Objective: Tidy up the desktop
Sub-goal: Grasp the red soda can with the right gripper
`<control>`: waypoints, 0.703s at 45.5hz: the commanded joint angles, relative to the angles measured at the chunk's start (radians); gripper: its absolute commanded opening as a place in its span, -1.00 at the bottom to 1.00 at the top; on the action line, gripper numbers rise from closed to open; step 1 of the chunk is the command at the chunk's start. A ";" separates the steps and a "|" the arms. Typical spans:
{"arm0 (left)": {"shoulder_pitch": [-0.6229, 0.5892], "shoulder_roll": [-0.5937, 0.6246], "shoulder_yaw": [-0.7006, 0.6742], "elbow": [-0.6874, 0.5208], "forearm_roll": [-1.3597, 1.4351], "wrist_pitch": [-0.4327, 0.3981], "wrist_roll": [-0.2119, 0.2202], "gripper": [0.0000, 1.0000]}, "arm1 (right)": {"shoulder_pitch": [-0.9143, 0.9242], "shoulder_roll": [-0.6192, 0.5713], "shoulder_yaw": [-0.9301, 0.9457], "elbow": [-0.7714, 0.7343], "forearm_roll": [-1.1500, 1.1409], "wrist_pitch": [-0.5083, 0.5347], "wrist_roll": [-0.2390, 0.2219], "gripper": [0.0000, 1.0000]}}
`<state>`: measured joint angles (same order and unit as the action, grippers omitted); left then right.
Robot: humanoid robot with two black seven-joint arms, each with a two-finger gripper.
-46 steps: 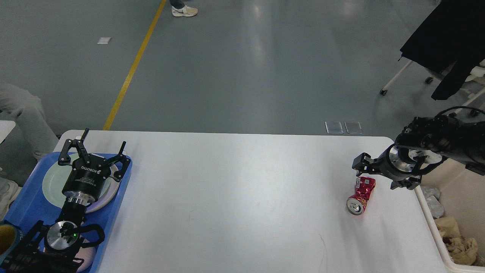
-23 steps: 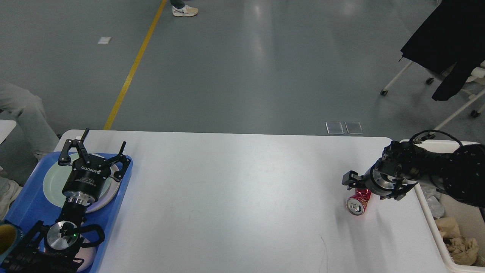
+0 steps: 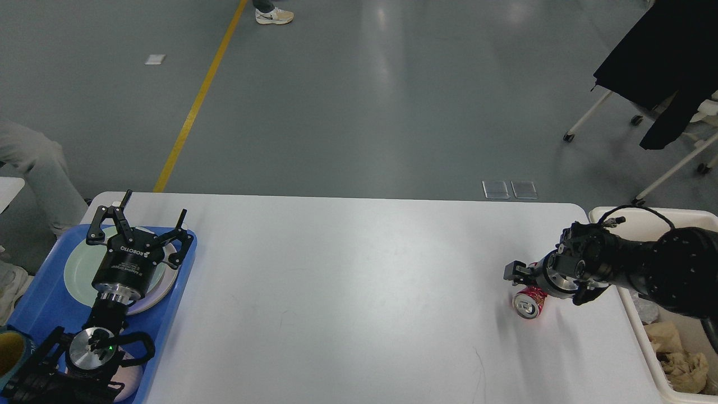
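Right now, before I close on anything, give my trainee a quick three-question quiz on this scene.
1. True or false: the crushed red can lies on the desktop, near its right edge.
2. Which arm is down at the can: A) the left gripper, B) the right gripper?
3. Fill in: the left gripper hangs open over a plate in the blue ____.

Key: 1 true. 2 B; whether its fingers are around the can cannot be told from the head view. 3 tray.
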<state>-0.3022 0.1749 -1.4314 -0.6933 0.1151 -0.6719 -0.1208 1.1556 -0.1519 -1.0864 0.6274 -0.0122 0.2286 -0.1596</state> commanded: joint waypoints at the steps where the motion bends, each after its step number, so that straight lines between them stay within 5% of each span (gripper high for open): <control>1: 0.000 0.000 0.000 0.000 0.000 0.000 0.000 0.93 | -0.039 0.000 0.002 -0.008 -0.006 -0.067 0.000 1.00; 10: 0.000 0.000 0.000 0.000 0.000 0.000 0.000 0.93 | -0.042 0.000 0.005 -0.020 -0.005 -0.080 0.002 0.82; 32: 0.000 0.000 0.000 0.000 0.000 0.000 0.000 0.93 | -0.045 0.002 0.019 -0.005 -0.003 -0.080 0.005 -0.22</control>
<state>-0.3022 0.1749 -1.4317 -0.6933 0.1151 -0.6719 -0.1212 1.1065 -0.1488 -1.0724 0.6202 -0.0168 0.1488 -0.1537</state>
